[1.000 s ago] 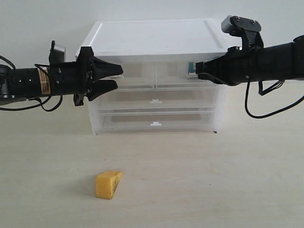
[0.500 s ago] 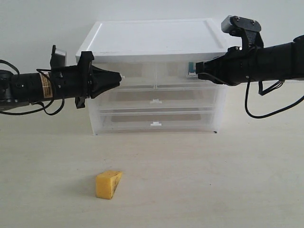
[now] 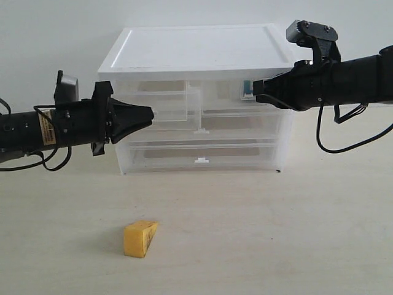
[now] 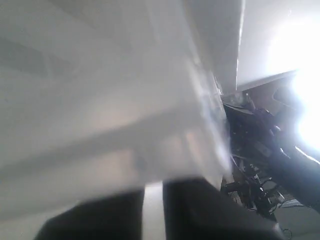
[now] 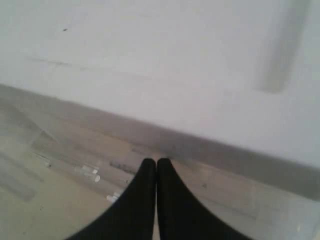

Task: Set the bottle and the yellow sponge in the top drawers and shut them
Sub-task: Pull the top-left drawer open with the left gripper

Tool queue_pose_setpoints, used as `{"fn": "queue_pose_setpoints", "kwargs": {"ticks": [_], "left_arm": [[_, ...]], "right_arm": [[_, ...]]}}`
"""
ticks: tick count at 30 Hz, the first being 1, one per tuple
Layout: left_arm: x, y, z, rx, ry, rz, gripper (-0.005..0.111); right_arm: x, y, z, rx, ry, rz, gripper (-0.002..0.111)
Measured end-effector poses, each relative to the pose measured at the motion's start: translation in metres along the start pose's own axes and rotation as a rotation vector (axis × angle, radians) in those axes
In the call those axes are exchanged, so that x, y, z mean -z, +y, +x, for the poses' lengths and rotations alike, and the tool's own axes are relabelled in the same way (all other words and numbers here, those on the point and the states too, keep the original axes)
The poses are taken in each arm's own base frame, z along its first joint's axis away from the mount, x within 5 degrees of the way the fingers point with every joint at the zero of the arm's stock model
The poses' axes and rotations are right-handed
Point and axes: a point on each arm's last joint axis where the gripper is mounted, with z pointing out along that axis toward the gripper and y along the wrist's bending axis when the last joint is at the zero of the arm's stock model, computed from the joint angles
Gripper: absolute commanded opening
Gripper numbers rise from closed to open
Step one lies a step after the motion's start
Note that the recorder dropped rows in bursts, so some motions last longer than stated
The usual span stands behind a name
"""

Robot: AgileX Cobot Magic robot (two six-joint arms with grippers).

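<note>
Transl. smooth plastic top drawers point(image 3: 169, 104), glossy wht plastic cabinet lid point(image 3: 196, 49), matt porous yellow sponge point(image 3: 140, 238), matt table point(image 3: 276, 233).

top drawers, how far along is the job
Looks done: the bottle shows inside the right top drawer, beside the shut right end effector. In hand: the left end effector grips the left top drawer, partly pulled out. Left: the yellow sponge lies on the table; closing remains.

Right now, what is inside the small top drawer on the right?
A teal-blue label shows through the translucent white plastic front; the black right arm covers the rest.
</note>
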Motion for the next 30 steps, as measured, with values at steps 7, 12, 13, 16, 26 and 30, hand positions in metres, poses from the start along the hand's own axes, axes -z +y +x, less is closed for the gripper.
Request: {"fn": "queue_pose_setpoints", "kwargs": {"ticks": [7, 12, 13, 16, 26, 30], "left_arm": [[0.009, -0.001, 0.019, 0.002, 0.012, 0.043, 0.004], [0.010, -0.001, 0.022, -0.007, 0.009, 0.054, 0.004], [0.010, -0.001, 0.022, -0.011, 0.007, 0.054, 0.005], [0.010, -0.001, 0.022, -0.026, 0.007, 0.055, 0.021], [0.012, -0.002, 0.033, -0.060, 0.067, 0.083, 0.061], [0.021, 0.003, 0.054, -0.079, 0.096, 0.059, 0.061]], "right_arm": [[0.000, 0.000, 0.000, 0.000, 0.000, 0.000, 0.000], [0.000, 0.000, 0.000, 0.000, 0.000, 0.000, 0.000], [0.000, 0.000, 0.000, 0.000, 0.000, 0.000, 0.000], [0.000, 0.000, 0.000, 0.000, 0.000, 0.000, 0.000], [0.000, 0.000, 0.000, 0.000, 0.000, 0.000, 0.000], [0.000, 0.000, 0.000, 0.000, 0.000, 0.000, 0.000]]}}
